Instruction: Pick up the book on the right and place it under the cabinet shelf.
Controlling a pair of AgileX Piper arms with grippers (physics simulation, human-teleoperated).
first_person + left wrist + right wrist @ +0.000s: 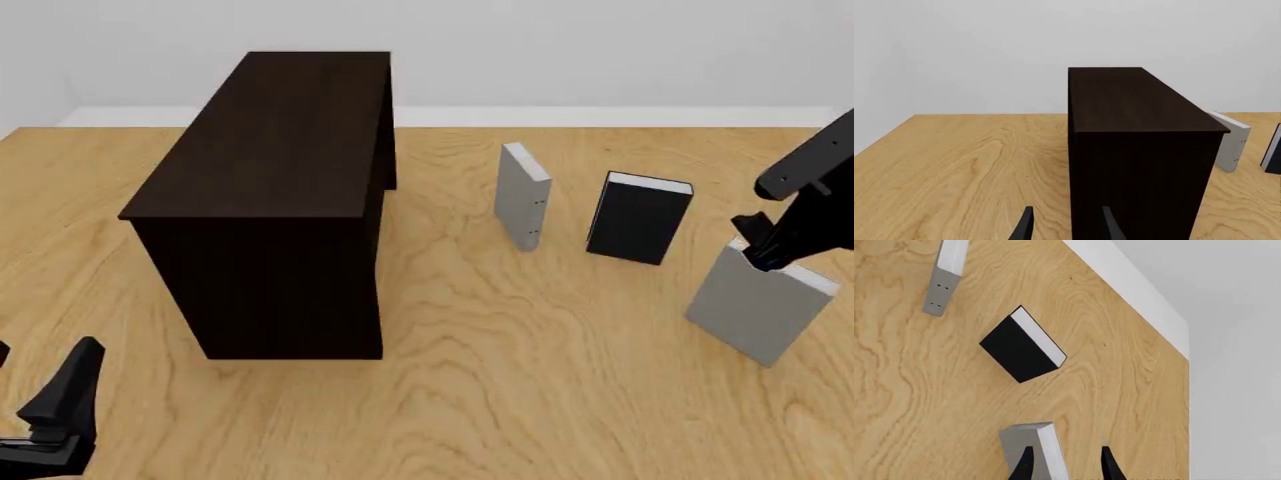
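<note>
One book (754,315), right claw (758,258) astride

Black book (638,219) beside second grey book (522,196) — both upright on table (534,380).

**Cabinet left, three books right**

The cabinet shelf (274,200) stands on the left half of the table (534,350), reaching back toward its far edge. Right of it, apart, stands a second book (522,195), then a third book (639,218) just beyond. The book (757,305) stands nearest the right edge, closer to the front, with the right gripper (761,252) at its top.
</note>
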